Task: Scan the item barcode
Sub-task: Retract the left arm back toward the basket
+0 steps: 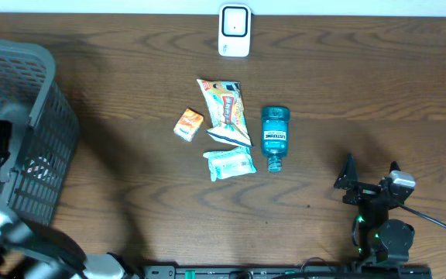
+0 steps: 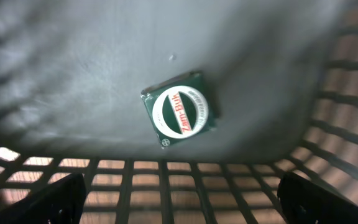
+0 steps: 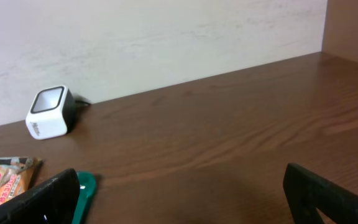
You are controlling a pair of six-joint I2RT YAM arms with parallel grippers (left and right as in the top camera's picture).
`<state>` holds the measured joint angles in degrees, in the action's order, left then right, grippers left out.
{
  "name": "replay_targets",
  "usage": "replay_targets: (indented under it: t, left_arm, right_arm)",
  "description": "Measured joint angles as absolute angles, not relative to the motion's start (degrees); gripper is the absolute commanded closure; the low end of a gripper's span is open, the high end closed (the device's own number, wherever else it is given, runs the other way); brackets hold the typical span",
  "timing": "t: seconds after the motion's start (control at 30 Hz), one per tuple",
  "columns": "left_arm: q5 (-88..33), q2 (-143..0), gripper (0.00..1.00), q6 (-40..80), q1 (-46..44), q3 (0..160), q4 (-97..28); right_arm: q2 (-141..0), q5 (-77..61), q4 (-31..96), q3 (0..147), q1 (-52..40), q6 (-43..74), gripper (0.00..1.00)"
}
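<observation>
I read "Zam-Buk" on the green tin [image 2: 180, 111]. It lies on the basket [image 2: 347, 93] floor, ahead of my left tool [image 2: 179, 202], which is spread wide and touches nothing. The bottle [image 1: 274, 136] says "Listerine". My right tool [image 1: 371, 174], also spread, is near right, well apart from the scanner [image 1: 234, 29].

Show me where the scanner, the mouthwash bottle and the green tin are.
scanner [image 1: 235, 31], overhead view, on the middle of its face.
mouthwash bottle [image 1: 275, 137], overhead view, on its label.
green tin [image 2: 182, 112], left wrist view, on its lid's middle.
</observation>
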<state>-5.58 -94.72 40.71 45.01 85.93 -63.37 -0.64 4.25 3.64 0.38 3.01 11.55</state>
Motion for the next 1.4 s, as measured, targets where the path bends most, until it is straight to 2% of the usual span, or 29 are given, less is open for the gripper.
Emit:
replay_targets:
  t: [0.23,0.43,0.97,1.1,1.23,1.3,1.4]
  left_arm:
    - [-6.13,-108.31,0.02,45.80,45.01,85.84,-63.40]
    - [-6.31,-113.95,0.02,49.34,45.01,85.84,-61.43]
    - [-6.72,-115.22,0.00,50.78,44.91,82.04,-51.48]
    - [-6.00,-113.45,0.19,50.92,44.56,79.33,-50.52]
    - [-6.15,-112.95,0.30,50.46,44.56,78.67,-50.98]
    - [-6.26,-112.68,0.34,50.28,44.56,78.43,-51.00]
    - [-6.37,-112.31,0.34,49.58,44.64,78.28,-51.13]
  right_arm:
    - [-0.64,4.27,3.64,0.38,3.01,11.55,0.01]
    - [-0.64,4.27,3.64,0.38,3.01,11.55,0.01]
    - [-0.64,4.27,3.64,0.38,3.01,11.55,0.01]
    - [-0.64,4.27,3.64,0.38,3.01,11.55,0.01]
    - [-0.64,4.27,3.64,0.38,3.01,11.55,0.01]
    - [-0.64,4.27,3.66,0.38,3.01,11.55,0.01]
    - [-0.64,4.27,3.66,0.38,3.01,11.55,0.01]
